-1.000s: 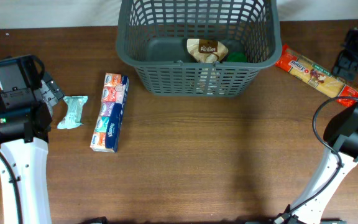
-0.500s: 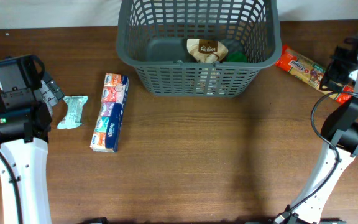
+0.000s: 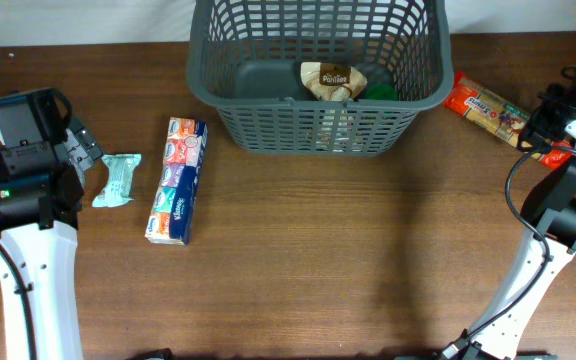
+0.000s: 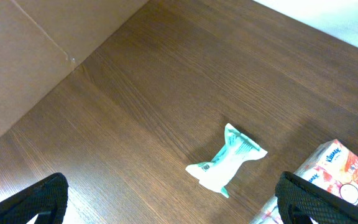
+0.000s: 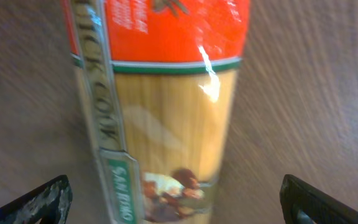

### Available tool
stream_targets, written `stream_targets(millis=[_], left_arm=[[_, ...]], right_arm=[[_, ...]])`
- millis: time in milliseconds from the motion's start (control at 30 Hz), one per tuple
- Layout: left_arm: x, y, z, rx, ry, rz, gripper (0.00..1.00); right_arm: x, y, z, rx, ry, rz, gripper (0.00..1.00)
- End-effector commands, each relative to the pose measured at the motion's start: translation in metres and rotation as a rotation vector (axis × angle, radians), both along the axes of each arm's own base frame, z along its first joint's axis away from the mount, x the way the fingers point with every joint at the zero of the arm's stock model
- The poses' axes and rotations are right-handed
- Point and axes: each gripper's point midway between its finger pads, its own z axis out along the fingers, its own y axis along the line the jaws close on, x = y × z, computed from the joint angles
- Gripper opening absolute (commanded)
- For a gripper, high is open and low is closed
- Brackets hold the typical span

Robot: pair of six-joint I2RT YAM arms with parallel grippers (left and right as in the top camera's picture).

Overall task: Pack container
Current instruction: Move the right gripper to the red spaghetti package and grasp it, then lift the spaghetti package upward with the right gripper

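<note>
Right arm has swung in from the counter's far right edge since a second ago and now sits over the right end of the spaghetti packet (image 3: pixel 483 105); left arm unchanged, nothing else on the counter (image 3: pixel 368 250) has shifted.

Right claw (image 5: pixel 179 202): fingers wide apart, one tip at each lower corner of the wrist view, packet lying between them. No contact visible, nothing clamped. Packet fills that view: red label up top, pasta strands behind the clear window, a bit blurred.

Left claw (image 4: pixel 176 205): fingers also wide apart, holding nothing, hovering at the counter's left side. Small mint-green wrapper (image 4: pixel 225 158) lies ahead of it, flat on the wood, and the tissue pack (image 4: pixel 337 168) sits just beyond.

Container (image 3: pixel 318 130): dark grey slotted basket, upright, top centre of the counter against the far edge. Inside: a tan packet (image 3: pixel 330 80) with something green (image 3: pixel 381 92) right beside it; can't tell what the green thing is. Spaghetti packet lies outside, angled, its left end near the basket's right rim. Tissue pack and wrapper are left of the basket, the tissue pack's far end close to it.
</note>
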Motion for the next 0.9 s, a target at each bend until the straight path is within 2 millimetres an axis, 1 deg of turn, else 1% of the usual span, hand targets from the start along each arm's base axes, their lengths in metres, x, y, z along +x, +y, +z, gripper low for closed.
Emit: stream_targets(millis=[0, 167, 367, 467, 700, 867], left_arm=[[0.0, 0.001, 0.008, 0.001, -0.022, -0.001, 1.0], [0.0, 0.001, 0.008, 0.001, -0.022, -0.001, 1.0], [0.0, 0.001, 0.008, 0.001, -0.022, -0.001, 1.0], [0.0, 0.001, 0.008, 0.001, -0.022, -0.001, 1.0], [0.0, 0.001, 0.008, 0.001, -0.022, -0.001, 1.0], [0.0, 0.001, 0.008, 0.001, -0.022, -0.001, 1.0]], right_arm=[[-0.006, -0.003, -0.028, 0.016, 0.049, -0.001, 0.99], [-0.003, 0.002, -0.044, 0.044, 0.057, 0.006, 0.99], [-0.002, 0.003, -0.05, 0.031, 0.067, 0.012, 0.99], [-0.004, 0.002, -0.058, 0.026, 0.087, 0.018, 0.99], [-0.01, 0.013, -0.089, 0.075, 0.135, 0.065, 0.99], [-0.011, 0.014, -0.093, 0.078, 0.142, 0.066, 0.98]])
